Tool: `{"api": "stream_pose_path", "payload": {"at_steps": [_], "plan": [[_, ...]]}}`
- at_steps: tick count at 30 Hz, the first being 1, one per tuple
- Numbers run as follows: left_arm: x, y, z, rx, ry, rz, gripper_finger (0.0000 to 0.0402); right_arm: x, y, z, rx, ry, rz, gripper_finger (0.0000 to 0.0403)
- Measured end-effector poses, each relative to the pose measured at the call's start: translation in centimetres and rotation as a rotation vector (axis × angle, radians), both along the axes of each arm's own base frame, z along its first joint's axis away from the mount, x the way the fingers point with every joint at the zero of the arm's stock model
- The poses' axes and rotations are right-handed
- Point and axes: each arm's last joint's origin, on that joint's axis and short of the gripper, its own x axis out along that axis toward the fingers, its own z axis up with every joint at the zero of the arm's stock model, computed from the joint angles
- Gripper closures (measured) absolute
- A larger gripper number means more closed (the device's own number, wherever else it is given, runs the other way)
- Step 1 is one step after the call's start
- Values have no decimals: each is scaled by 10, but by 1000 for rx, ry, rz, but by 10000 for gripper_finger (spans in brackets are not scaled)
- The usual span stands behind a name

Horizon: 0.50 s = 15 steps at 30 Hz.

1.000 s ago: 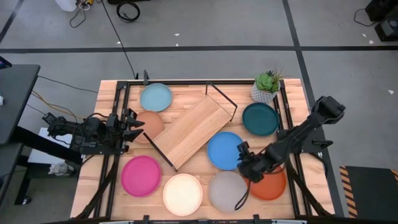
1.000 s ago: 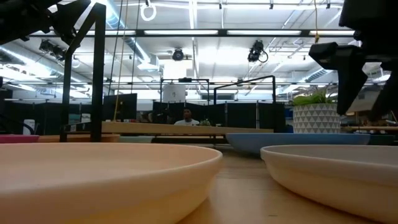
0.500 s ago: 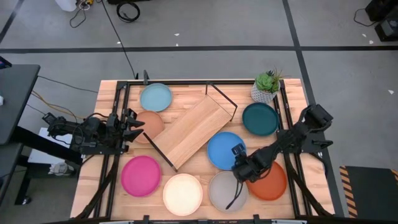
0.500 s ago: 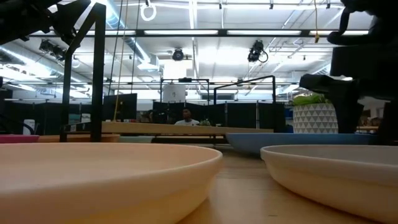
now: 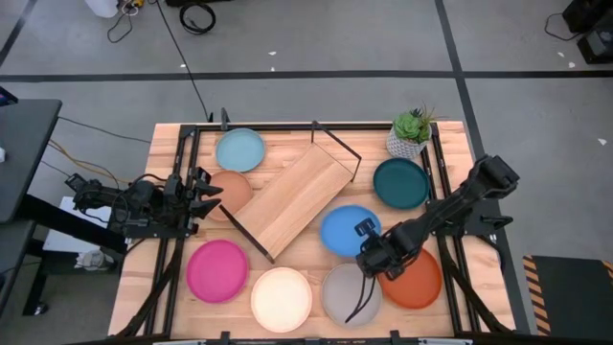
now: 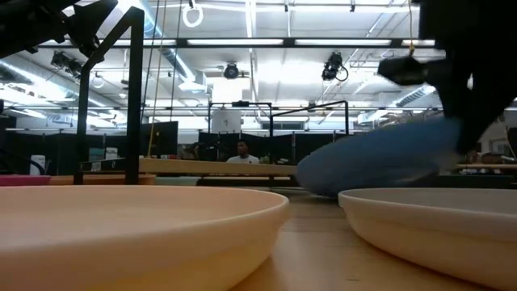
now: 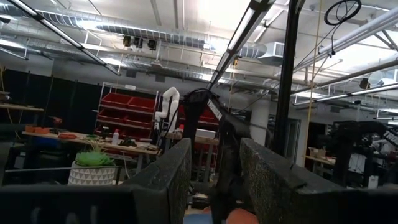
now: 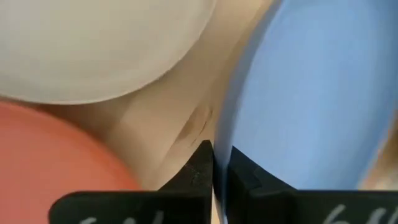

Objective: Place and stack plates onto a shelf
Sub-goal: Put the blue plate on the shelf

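The right end effector (image 5: 366, 251) is pinched tight on the near rim of the blue plate (image 5: 348, 230), fingers almost together with the thin edge between them, as the right wrist view shows; the low view shows that plate (image 6: 380, 158) tilted up off the worktop (image 5: 306, 259). It sits just beside the shelf (image 5: 291, 201), off the shelf's right-hand long edge, with the grey plate (image 5: 343, 292) and orange plate (image 5: 419, 280) just past the end effector on the side away from the shelf. The step in hand appears to be lifting this plate for carriage to the shelf. To do it well, the grip on so little rim calls for a slow, steady rise, keeping the plate close to level so it does not swing or slip out, and clearing the shelf's black wire end frame (image 5: 335, 146) before moving over the board. The far rim should come free of the worktop before any sideways travel. The left end effector (image 5: 203, 195) waits on the opposite side of the shelf, over the tan plate (image 5: 230, 195), fingers apart and empty.
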Motion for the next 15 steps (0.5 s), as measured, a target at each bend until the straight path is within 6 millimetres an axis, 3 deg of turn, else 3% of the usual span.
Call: {"api": "stream_pose_path", "payload": {"at_steps": [7, 15], "plan": [[0, 0, 0, -1, 0, 0, 256, 8, 5, 38, -85, -67, -3, 381], [0, 0, 0, -1, 0, 0, 256, 22, -11, 35, -202, -182, 2, 380]]}}
